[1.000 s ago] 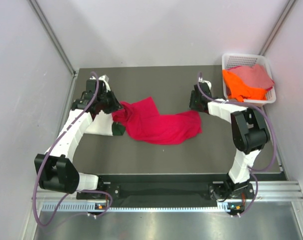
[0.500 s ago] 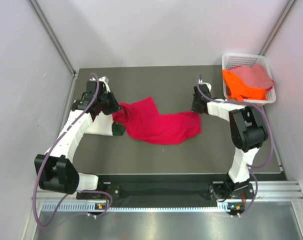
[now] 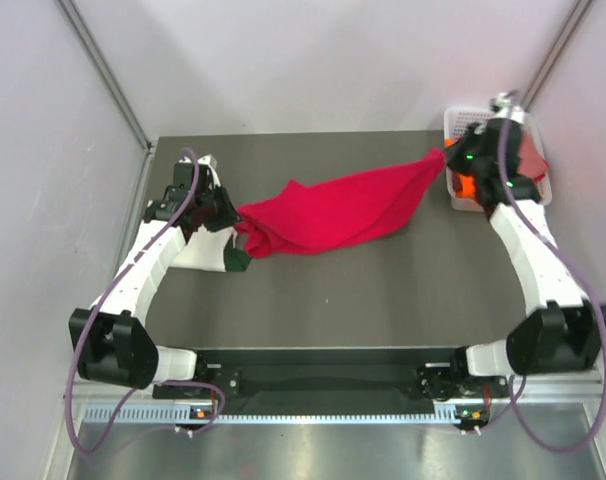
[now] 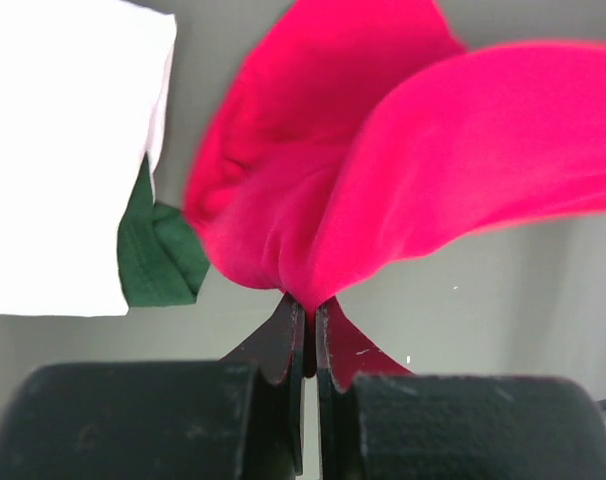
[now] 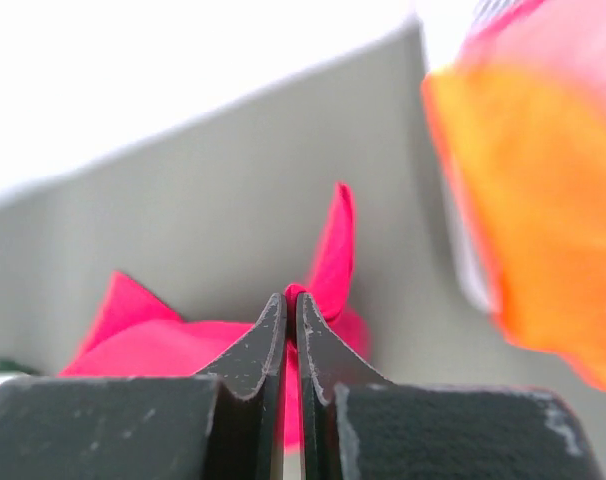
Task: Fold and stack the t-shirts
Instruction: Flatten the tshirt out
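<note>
A crimson-red t-shirt hangs stretched between my two grippers above the dark table. My left gripper is shut on its left end, as the left wrist view shows, with red cloth bunched ahead. My right gripper is shut on its right corner, raised beside the basket; the right wrist view shows red cloth pinched between the fingers. A folded cream-white t-shirt lies under my left arm, also in the left wrist view. Orange and dusty pink t-shirts lie in the basket.
A white lattice basket stands at the back right corner of the table. A dark green cloth piece pokes out beside the cream shirt, also in the left wrist view. Grey walls close in on three sides.
My right arm has swung up and to the right toward the basket, lifting the red shirt's right end off the table and stretching it. My left gripper has stayed in place.
</note>
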Motion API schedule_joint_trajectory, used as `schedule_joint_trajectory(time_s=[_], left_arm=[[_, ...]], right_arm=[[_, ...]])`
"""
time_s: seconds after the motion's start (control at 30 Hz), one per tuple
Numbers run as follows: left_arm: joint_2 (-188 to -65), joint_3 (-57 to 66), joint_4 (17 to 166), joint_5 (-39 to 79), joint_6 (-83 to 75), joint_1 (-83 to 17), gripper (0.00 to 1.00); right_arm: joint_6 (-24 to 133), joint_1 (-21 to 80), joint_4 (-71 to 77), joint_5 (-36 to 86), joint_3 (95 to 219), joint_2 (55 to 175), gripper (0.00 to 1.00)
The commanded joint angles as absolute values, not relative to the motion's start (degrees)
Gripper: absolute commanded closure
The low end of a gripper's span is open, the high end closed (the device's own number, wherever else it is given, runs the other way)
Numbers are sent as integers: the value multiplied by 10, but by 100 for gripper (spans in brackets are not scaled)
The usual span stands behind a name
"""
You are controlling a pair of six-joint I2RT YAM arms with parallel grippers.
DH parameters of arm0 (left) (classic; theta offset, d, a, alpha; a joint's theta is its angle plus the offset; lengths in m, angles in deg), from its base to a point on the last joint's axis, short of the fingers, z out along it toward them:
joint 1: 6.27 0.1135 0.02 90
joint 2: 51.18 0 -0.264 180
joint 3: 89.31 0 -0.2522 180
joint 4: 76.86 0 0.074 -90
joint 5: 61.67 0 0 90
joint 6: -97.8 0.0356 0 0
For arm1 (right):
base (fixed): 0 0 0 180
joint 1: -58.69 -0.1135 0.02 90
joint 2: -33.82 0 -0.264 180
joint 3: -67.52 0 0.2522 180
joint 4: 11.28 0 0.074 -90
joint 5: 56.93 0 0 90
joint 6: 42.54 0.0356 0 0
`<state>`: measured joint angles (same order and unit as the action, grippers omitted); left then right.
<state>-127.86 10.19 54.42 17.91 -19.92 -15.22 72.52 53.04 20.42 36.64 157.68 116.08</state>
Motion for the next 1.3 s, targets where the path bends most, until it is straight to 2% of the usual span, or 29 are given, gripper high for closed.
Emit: schedule_joint_trajectory(time_s=[0.0,0.13,0.3,0.53,0.83,1.03,1.27], left_arm=[[-1253,111,526,200,-193,-154,100],[-1246,115,520,214,-188,-155,100],[-1240,78,488,245,-173,-155,100],[-1220,-44,431,295,-149,-155,100],[-1127,-236,419,262,-149,-155,100],[-1038,-255,460,265,-172,-155,100],[-1020,-240,468,246,-193,-155,100]], right_arm=[[741,583,190,292,1536,1079,100],[741,622,187,270,1497,1037,100],[738,634,198,245,1504,1019,100],[737,652,220,216,1549,981,100],[726,656,225,216,1606,846,100],[727,656,198,245,1609,733,100],[717,656,186,299,1612,659,100]])
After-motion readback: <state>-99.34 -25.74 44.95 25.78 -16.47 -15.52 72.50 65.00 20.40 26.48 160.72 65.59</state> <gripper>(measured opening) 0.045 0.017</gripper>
